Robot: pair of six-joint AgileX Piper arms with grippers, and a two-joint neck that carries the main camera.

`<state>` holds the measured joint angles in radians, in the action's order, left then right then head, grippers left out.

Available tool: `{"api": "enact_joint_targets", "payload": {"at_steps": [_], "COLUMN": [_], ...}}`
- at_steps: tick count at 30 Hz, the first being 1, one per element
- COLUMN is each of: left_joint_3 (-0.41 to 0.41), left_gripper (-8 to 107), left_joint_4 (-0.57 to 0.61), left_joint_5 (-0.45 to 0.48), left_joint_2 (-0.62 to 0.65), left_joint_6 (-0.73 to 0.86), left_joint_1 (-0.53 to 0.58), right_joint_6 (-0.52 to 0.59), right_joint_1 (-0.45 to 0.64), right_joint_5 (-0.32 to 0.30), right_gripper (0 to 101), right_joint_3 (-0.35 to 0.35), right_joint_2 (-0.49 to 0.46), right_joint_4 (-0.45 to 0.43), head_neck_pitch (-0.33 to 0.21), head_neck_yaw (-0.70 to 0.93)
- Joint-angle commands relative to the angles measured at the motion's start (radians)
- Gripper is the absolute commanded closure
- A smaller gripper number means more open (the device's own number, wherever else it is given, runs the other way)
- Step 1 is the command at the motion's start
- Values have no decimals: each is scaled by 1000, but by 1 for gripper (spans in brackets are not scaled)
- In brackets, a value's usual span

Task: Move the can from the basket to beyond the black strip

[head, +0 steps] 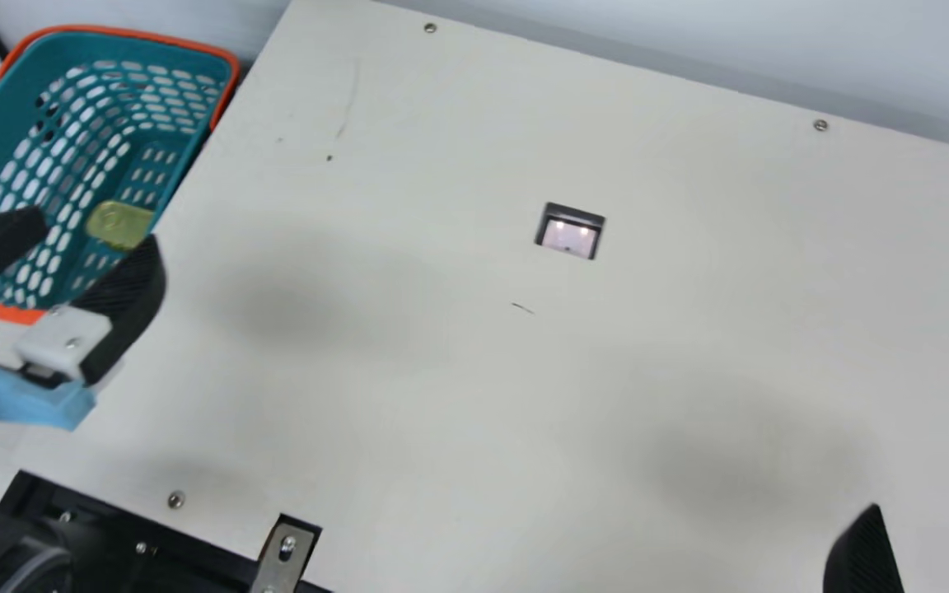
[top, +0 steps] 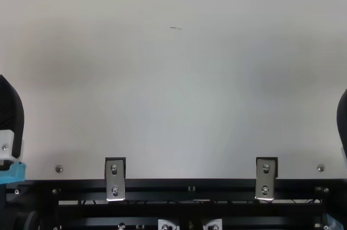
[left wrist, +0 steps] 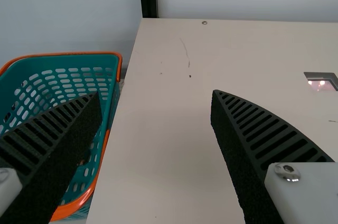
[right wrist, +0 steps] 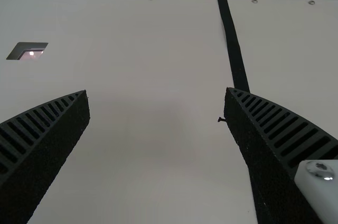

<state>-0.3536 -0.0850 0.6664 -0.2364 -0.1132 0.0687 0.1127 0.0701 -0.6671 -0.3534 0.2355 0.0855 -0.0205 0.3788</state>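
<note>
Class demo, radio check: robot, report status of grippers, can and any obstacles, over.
Left gripper open, empty. Right gripper open, empty. Can down inside the basket, uncovered from above; basket walls around it, over.

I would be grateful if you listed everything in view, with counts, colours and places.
Perforated plastic basket: one, teal with orange rim, beside the table's left edge
Metallic can: one, yellow-gold, inside the basket
Flat strip: one, black, along the table's right side
Flat tabletop: one, cream
Recessed square insert: one, dark-framed, towards the table's far side
Round screws: several, silver, table's edges
Flat metal brackets: two, silver, table's near edge
Left gripper: one, black, near basket
Right gripper: one, black, near strip
</note>
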Motion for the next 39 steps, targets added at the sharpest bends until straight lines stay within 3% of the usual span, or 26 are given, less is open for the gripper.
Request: {"api": "enact_joint_targets", "payload": {"at_steps": [1, 21, 39], "left_joint_3": [0, 0, -3], "left_gripper": [9, 9, 9], "left_joint_4": [0, 0, -8], "left_joint_5": [0, 0, -2], "left_joint_2": [0, 0, -10], "left_joint_6": [0, 0, -1], "left_joint_1": [0, 0, -7], "right_joint_6": [0, 0, 0], "right_joint_1": [0, 0, 0], "right_joint_5": [0, 0, 0], "right_gripper": [0, 0, 0], "right_joint_3": [0, 0, 0], "right_joint_2": [0, 0, 0], "right_joint_4": [0, 0, 0], "head_neck_pitch": [-30, -172, -172], "head_neck_yaw": [38, 85, 85]}}
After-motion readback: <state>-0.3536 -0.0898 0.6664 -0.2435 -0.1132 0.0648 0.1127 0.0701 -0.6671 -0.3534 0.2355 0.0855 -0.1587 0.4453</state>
